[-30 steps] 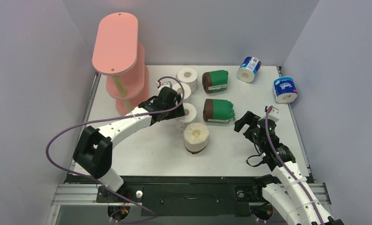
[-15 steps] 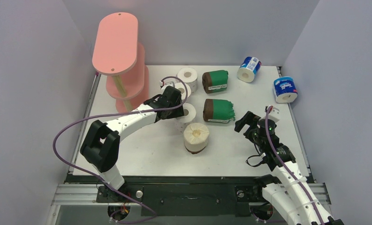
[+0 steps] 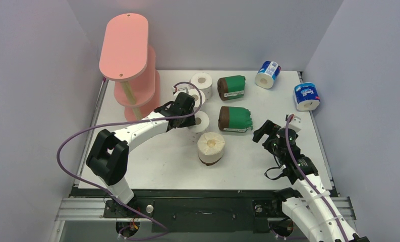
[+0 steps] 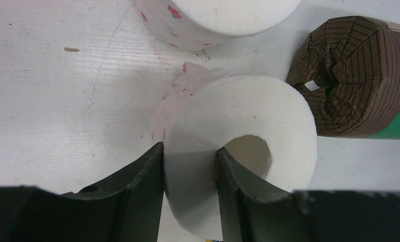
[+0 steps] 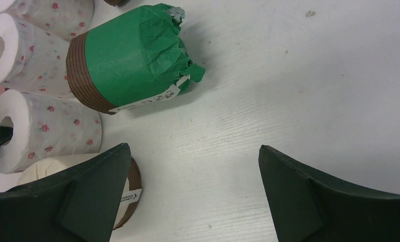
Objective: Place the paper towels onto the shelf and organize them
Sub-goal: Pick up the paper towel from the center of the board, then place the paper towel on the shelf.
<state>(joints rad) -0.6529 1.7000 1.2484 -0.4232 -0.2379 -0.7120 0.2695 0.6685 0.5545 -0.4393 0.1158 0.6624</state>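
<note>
The left hand (image 4: 189,151) is pinching the wall of a white, red-dotted paper roll (image 4: 248,113), which is standing on end on the white bench (image 3: 157,156) just right of the salmon-pink three-tier shelf (image 3: 124,45). The right hand (image 5: 193,148) is hovering with its jaws spread wide, well to the right of the shelf.

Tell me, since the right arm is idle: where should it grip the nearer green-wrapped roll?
Probably across the middle of the green-wrapped roll, from above with the right pincer. It lies on its side, curved wall free on both sides; its crumpled green end looks too loose to pinch.
</note>
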